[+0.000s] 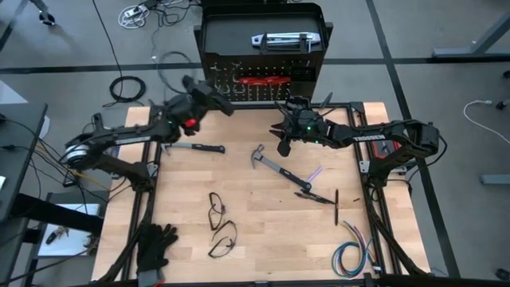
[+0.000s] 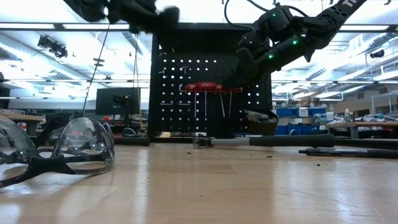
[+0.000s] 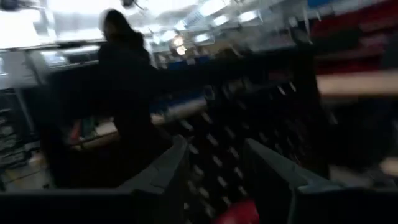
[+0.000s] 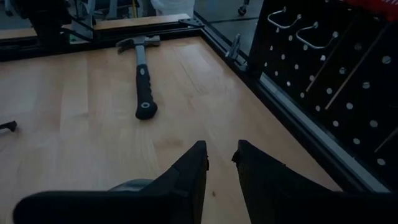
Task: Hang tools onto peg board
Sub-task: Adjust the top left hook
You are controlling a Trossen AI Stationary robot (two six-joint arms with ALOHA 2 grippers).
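Just ahead of your left gripper (image 1: 213, 100) stands the peg board (image 1: 263, 60); fingers parted, empty. Right gripper (image 1: 281, 137), empty and slightly open, waits beside a hammer (image 1: 275, 167).

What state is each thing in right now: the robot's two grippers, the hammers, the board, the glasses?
Left gripper: raised near the peg board, fingers apart, nothing seen between them.
Right gripper: above the table, fingers slightly apart, empty.
Peg board: upright, red-handled tools hanging on it.
Left hammer: lying flat.
Middle hammer: lying flat.
Safety glasses: resting on the table.
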